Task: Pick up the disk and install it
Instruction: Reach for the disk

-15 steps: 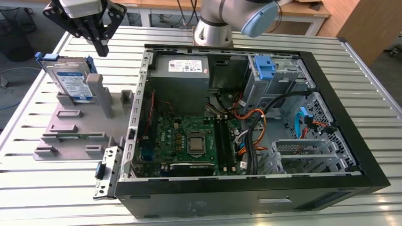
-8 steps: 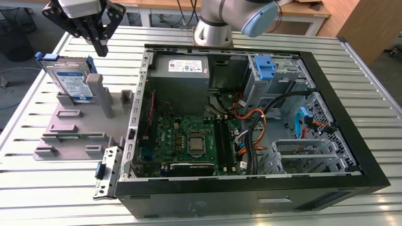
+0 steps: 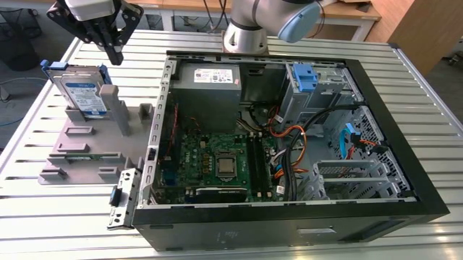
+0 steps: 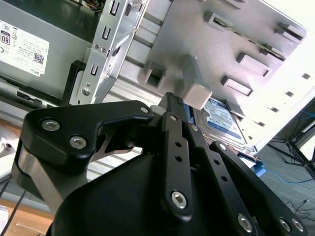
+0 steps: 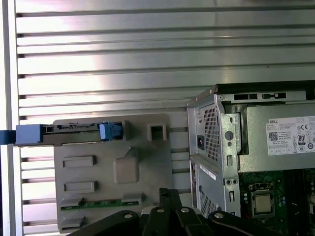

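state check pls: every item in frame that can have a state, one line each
gripper: shut, empty, clear of the disk
disk: upright in the holder, not gripped, not installed
holder: on the table, carrying the disk
case: lying on its side, open
CPU: exposed
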You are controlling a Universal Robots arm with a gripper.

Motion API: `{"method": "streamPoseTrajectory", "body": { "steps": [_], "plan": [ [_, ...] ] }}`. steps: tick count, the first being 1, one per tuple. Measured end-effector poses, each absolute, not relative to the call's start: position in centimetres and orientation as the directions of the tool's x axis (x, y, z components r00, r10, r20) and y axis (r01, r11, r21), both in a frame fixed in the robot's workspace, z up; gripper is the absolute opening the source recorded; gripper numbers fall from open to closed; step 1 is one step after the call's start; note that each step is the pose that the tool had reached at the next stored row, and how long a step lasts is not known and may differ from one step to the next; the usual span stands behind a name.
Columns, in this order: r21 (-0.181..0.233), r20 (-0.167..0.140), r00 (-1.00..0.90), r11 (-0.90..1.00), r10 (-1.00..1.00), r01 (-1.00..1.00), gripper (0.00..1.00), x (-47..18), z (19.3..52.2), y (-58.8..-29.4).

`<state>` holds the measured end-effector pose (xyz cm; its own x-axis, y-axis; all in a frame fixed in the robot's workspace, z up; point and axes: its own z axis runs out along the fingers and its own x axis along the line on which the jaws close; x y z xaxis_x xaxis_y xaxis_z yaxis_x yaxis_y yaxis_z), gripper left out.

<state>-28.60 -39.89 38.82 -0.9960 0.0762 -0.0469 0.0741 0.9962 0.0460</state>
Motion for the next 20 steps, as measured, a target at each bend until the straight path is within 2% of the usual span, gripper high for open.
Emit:
{"method": "streamPoseTrajectory", "body": {
  "steps": [20],
  "plan": [
    [0.046,-0.047,-0.996,0.996,0.076,0.074,0.11,-29.47,38.76,-39.89]
  ]
}}
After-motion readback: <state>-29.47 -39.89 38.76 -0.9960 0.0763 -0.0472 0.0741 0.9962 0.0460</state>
